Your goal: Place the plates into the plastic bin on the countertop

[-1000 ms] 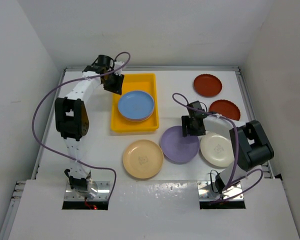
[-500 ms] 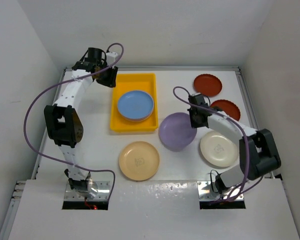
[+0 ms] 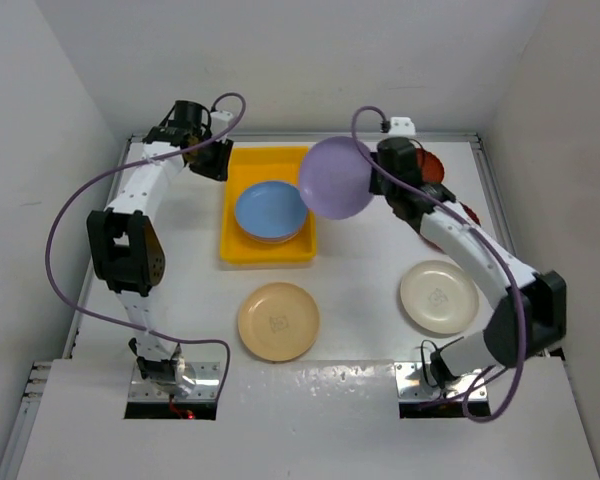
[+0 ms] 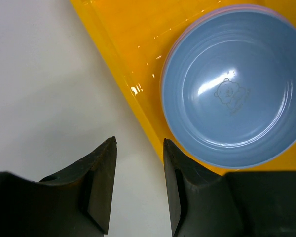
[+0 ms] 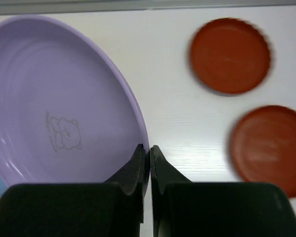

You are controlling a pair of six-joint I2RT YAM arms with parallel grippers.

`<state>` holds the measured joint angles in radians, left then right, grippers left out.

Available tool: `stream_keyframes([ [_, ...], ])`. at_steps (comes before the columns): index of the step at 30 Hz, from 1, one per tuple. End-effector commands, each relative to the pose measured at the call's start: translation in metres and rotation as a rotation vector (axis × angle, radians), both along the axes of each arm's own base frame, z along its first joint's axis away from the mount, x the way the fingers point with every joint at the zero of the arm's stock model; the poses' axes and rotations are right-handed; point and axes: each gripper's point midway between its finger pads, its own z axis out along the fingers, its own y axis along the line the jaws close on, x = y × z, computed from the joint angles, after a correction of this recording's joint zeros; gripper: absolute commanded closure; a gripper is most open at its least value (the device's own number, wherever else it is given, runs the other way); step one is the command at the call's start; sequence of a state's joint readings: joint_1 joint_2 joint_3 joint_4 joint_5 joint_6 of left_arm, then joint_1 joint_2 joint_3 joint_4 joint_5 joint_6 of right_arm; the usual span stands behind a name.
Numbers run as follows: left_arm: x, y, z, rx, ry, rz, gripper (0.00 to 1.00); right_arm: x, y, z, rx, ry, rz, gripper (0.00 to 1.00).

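My right gripper is shut on the rim of a lilac plate. It holds the plate tilted in the air over the back right corner of the yellow plastic bin. A blue plate lies in the bin on top of another plate. My left gripper is open and holds nothing, over the white countertop just outside the bin's left rim. A tan plate and a cream plate lie near the front.
Two dark red-brown plates lie at the back right, partly hidden under my right arm in the top view. White walls close in the table on three sides. A purple cable loops off each arm.
My right gripper closed on the lilac plate's rim and lifted it from the front middle of the table up and back to the bin's corner. The left gripper drew back slightly from the bin.
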<state>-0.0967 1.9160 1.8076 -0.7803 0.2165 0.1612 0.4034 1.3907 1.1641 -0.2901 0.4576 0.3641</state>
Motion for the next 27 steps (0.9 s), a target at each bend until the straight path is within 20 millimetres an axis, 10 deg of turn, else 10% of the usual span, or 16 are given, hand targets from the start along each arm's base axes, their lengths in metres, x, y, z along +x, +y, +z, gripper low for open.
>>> stream_keyframes([
  [1,-0.007,0.02,0.028,0.01,-0.058,0.036,0.55,0.037,0.082,0.029,0.222,-0.072,0.159,1.0],
  [2,-0.009,0.027,0.029,0.018,-0.059,0.053,0.55,0.044,0.099,-0.002,0.202,-0.004,0.18,1.0],
  [12,-0.023,0.067,0.019,0.023,-0.025,0.14,0.53,0.074,0.191,-0.078,0.25,0.181,0.319,1.0],
  [20,-0.028,0.068,0.015,0.008,-0.012,0.138,0.53,0.085,0.201,-0.128,0.192,0.243,0.306,0.99],
  [27,-0.028,0.072,0.015,0.008,-0.012,0.147,0.53,0.08,0.2,-0.143,0.128,0.283,0.339,0.62],
])
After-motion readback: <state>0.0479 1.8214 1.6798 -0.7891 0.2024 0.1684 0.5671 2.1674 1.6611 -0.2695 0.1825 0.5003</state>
